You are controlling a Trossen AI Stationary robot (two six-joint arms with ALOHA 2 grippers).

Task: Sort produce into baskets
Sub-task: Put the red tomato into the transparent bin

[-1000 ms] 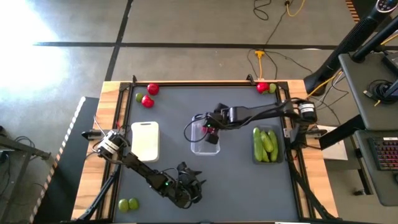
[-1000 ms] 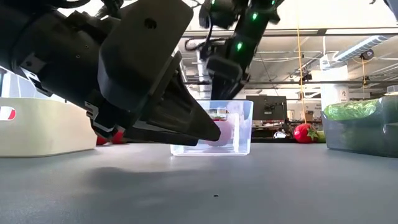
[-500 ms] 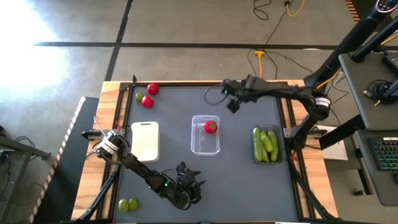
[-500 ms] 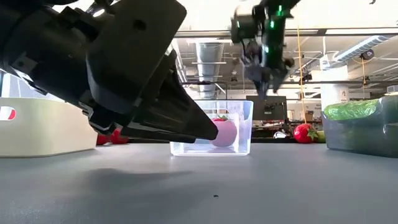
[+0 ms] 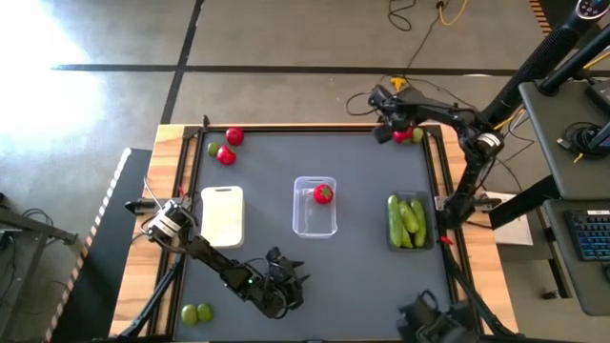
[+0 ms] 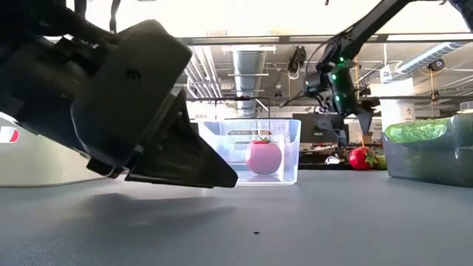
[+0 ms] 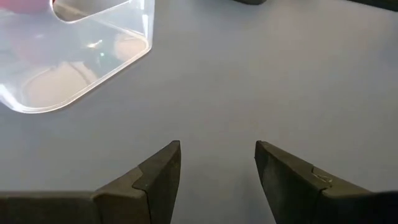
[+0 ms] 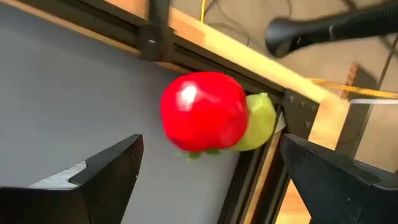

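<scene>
Your right gripper (image 8: 205, 180): jaws wide apart, empty, above small red round fruit (image 8: 204, 112) touching pale-green lime-like fruit (image 8: 261, 122) at counter's (image 5: 362, 191) far right corner. Your left gripper (image 7: 217, 168): jaws partly apart, empty, low over near counter beside clear plastic basket (image 5: 315, 206). High and low views show red fruit (image 6: 264, 156) inside it. No legible writing.

Red fruit (image 6: 264, 157) apparently inside clear basket (image 6: 288, 159).

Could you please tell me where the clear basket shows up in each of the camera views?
High view: clear basket, table centre.
Low view: centre, red fruit inside.
Left wrist view: upper left corner.
Right wrist view: not in it.
Shared landmark: that red fruit.
</scene>
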